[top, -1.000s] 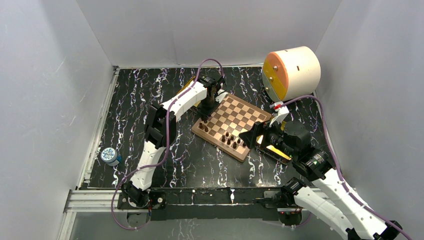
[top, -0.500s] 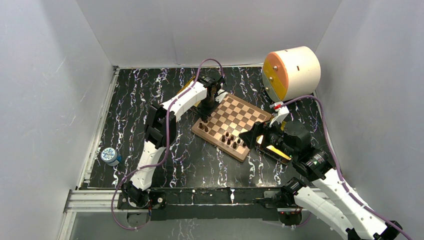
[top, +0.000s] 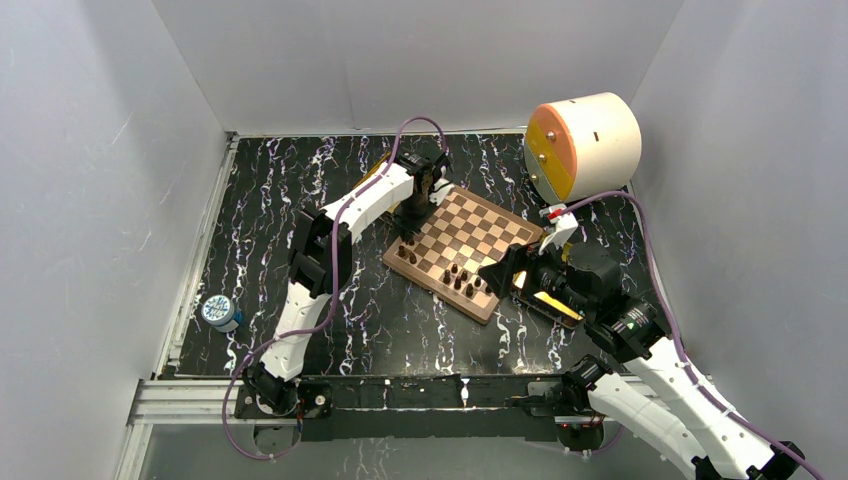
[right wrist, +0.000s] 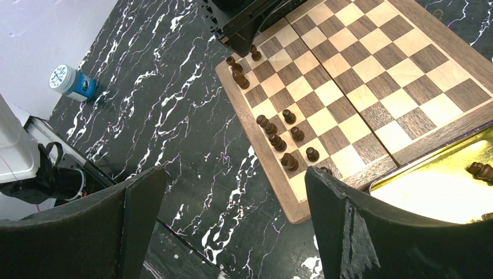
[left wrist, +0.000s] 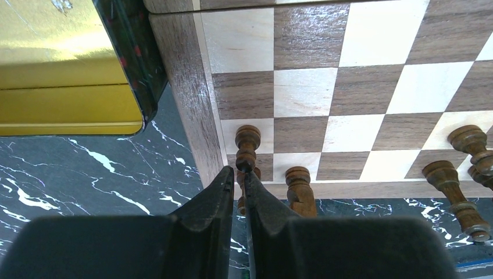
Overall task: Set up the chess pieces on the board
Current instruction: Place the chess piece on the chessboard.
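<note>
The board (top: 470, 228) lies tilted mid-table, its bare squares filling the left wrist view (left wrist: 302, 93). My left gripper (left wrist: 239, 171) stands at the board's near-left corner (top: 411, 238), shut on the stem of a dark brown chess piece (left wrist: 248, 139) at the corner squares. Another dark piece (left wrist: 299, 186) stands right beside it, and two more (left wrist: 447, 174) are further right. A cluster of dark pieces (right wrist: 279, 136) occupies the board's near edge (top: 460, 280). My right gripper (right wrist: 231, 174) hovers open and empty off the board's right corner (top: 500, 272).
A gold tray (left wrist: 70, 75) sits just left of the board's corner. A second gold tray (right wrist: 442, 192) under my right gripper holds a dark piece (right wrist: 481, 170). A big cream cylinder with an orange face (top: 585, 143) stands back right. A white-capped blue jar is front left.
My left jaws have closed the last bit onto the dark piece. Neither arm has visibly moved.
</note>
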